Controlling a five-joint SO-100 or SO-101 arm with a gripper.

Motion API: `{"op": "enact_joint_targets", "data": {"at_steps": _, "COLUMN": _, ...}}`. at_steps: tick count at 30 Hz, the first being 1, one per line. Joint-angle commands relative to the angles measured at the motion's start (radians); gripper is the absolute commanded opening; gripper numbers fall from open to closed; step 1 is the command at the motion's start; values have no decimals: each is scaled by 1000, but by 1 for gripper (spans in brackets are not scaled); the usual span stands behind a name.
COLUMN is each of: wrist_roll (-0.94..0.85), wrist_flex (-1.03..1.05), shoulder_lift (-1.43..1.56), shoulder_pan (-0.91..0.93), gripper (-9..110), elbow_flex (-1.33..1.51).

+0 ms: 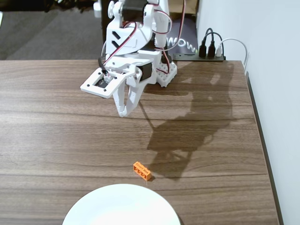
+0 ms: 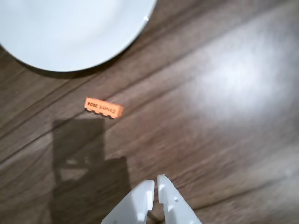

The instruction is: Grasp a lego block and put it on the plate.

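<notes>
Fixed view shows the tiny bright orange rectangular plastic lego block (image 1: pixel 141 170) lying on the dark wood-grain tabletop (image 1: pixel 56 140) toward its near edge, its long axis running diagonally from upper left to lower right, just beyond the rim of the large round plain white plate (image 1: pixel 122 206) and apart from it. That plate is cut off by the bottom of the picture. The white two-finger jaws (image 1: pixel 125 110) hang above the tabletop's far half, well apart from the block, nearly closed with only a slim gap and holding nothing. From the wrist view the block (image 2: pixel 103 108) lies nearly crosswise ahead of the jaws (image 2: pixel 155 184), slightly tilted, with small lettering on its side too blurred to read; the plate (image 2: pixel 70 32) is cropped at the top.
</notes>
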Motion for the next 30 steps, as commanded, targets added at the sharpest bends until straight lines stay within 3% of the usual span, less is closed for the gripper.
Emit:
{"op": "enact_joint_targets", "data": {"at_steps": 1, "wrist_roll": -64, "wrist_flex": 26, "shoulder_lift": -44, "shoulder_pan": -2, "gripper": 1, "elbow_flex": -104}}
{"op": "enact_joint_targets", "data": {"at_steps": 6, "wrist_roll": -236, "wrist_flex": 75, "shoulder_lift": -110, "shoulder_pan": 8, "gripper": 4, "elbow_flex": -175}}
{"op": "enact_joint_targets", "data": {"at_steps": 17, "wrist_roll": -485, "wrist_flex": 252, "shoulder_lift": -219, "shoulder_pan": 72, "gripper": 41, "elbow_flex": -345}}
{"op": "enact_joint_targets", "data": {"at_steps": 30, "wrist_roll": -973, "wrist_flex": 273, "shoulder_lift": -387, "shoulder_pan": 121, "gripper": 49, "elbow_flex": -514}}
